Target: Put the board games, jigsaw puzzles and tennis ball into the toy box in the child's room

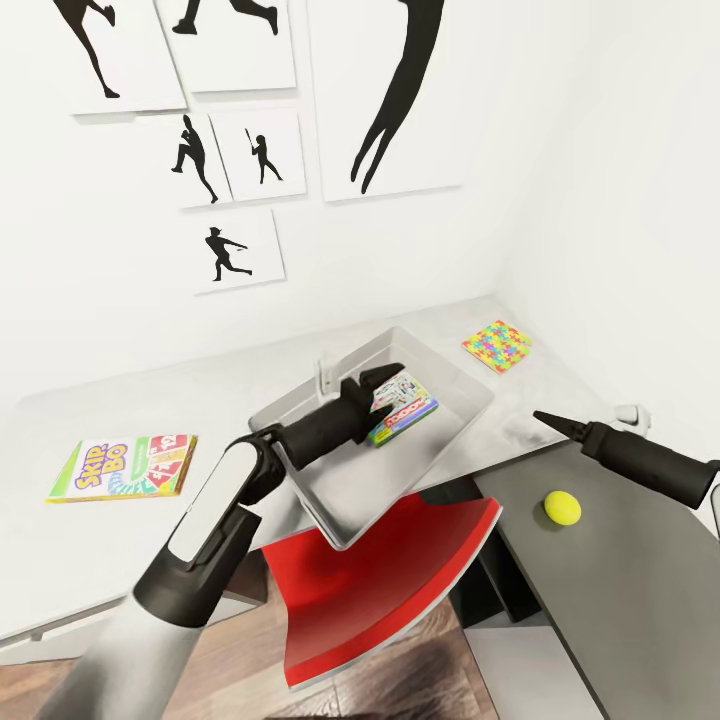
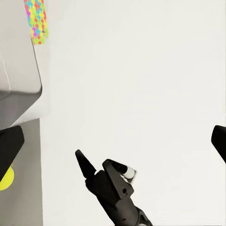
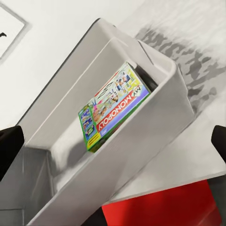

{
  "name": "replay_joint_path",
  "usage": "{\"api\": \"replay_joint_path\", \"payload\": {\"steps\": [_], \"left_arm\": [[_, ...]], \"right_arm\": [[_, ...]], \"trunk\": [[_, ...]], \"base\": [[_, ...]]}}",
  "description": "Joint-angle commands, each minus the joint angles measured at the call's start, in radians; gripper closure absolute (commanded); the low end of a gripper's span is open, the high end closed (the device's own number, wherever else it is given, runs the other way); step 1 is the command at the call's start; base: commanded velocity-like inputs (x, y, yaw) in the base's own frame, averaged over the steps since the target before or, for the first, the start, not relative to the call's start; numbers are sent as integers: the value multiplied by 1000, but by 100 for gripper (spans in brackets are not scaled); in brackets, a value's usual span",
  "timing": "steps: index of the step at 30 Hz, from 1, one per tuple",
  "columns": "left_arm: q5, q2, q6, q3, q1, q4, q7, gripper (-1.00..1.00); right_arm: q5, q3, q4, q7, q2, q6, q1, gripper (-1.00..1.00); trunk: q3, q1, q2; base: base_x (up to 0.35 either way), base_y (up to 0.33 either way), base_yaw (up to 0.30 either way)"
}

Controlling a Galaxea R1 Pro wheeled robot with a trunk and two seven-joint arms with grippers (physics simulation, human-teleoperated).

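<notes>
table (image 1: 120, 540) | on it: toy box (image 1: 455, 385), board game (image 1: 125, 467), jigsaw puzzle (image 1: 497, 345), tennis ball (image 1: 562, 508)

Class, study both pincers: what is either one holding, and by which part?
Nothing is held. The left pincer and right pincer are both open and empty; the MY MONOPOLY box lies loose in the toy box.

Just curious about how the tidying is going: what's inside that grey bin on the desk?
One board game, the Monopoly box, lies in the bin. In the head view the left pincer hangs over it and covers part of the bin's floor, so anything beneath can't be seen.
</notes>
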Motion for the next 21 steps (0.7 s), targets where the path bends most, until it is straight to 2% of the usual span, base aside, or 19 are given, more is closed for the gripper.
{"api": "replay_joint_path", "payload": {"steps": [1, 2, 5, 7, 10, 12, 13, 15, 16, 18, 19, 21], "left_arm": [[-4, 1, 5, -1, 5, -5, -16, -100], [-17, 2, 7, -1, 9, -7, -39, -100], [-28, 2, 9, -1, 13, -10, -60, -100], [-43, 4, 13, 2, 23, -21, -98, -100], [-48, 5, 14, 3, 29, -30, -119, -100], [-56, 12, 16, 5, 46, -46, -178, -100], [-56, 12, 16, 5, 46, -46, -178, -100], [-63, 24, 17, 11, 66, -56, -256, -100], [-63, 24, 17, 11, 66, -56, -256, -100], [-71, 36, 16, 17, 85, -62, -333, -100], [-71, 36, 16, 17, 85, -62, -333, -100], [-77, 45, 15, 20, 99, -65, -388, -100]], "right_arm": [[6, -1, 0, 12, -1, 5, -1, -100], [6, 0, 0, 15, -1, 5, -1, -100], [6, 0, 0, 17, -1, 5, -1, -100], [6, 1, 0, 21, -2, 5, -1, -100], [6, 1, 0, 23, -2, 5, -1, -100], [6, 0, -1, 25, -2, 5, -1, -100], [6, 0, -1, 25, -2, 5, -1, -100], [6, 0, 0, 26, -1, 5, -1, -100], [6, 0, 0, 26, -1, 5, -1, -100], [6, 0, 0, 27, -1, 5, -1, -100], [6, 0, 0, 27, -1, 5, -1, -100], [6, 0, 0, 28, -1, 5, -1, -100]], "trunk": [[-2, 1, -2], [-2, 1, -2], [-2, 1, -2], [-2, 1, -2], [-2, 1, -2], [-2, 1, -2], [-2, 1, -2], [-2, 1, -2], [-2, 1, -2], [-2, 1, -2], [-2, 1, -2], [-2, 1, -2]], "base": [[0, 0, 0], [0, 0, 0], [0, 0, 0], [0, 0, 0], [0, 0, 0], [0, 0, 0], [0, 0, 0], [0, 0, 0], [0, 0, 0], [0, 0, 0], [0, 0, 0], [0, 0, 0]]}}
